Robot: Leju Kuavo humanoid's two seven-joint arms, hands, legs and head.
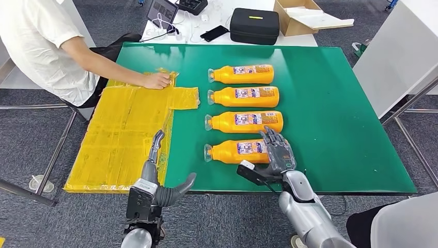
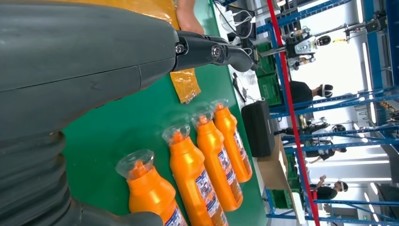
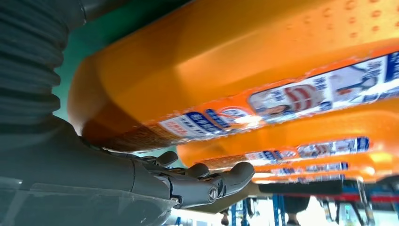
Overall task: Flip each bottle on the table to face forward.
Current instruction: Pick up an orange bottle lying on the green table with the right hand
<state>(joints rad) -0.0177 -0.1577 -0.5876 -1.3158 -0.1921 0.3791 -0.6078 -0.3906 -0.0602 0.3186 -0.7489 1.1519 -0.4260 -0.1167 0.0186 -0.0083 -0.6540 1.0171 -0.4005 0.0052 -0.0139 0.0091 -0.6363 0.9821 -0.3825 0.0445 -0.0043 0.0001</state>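
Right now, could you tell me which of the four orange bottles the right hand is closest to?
The bottle nearest the robot, last in the row. The right hand lies over its base end; the other three lie farther up the table.

My arms are silver metal tubes, rounded and smooth. My right hand (image 1: 278, 150) has dark grey segmented fingers with a patterned grey back, and a black boxy camera module sits at its wrist. My left hand (image 1: 164, 183) has a thick, smooth grey thumb, darker slim fingers joined by small silver screws, a ribbed grey rubber cover and a black block at the wrist.
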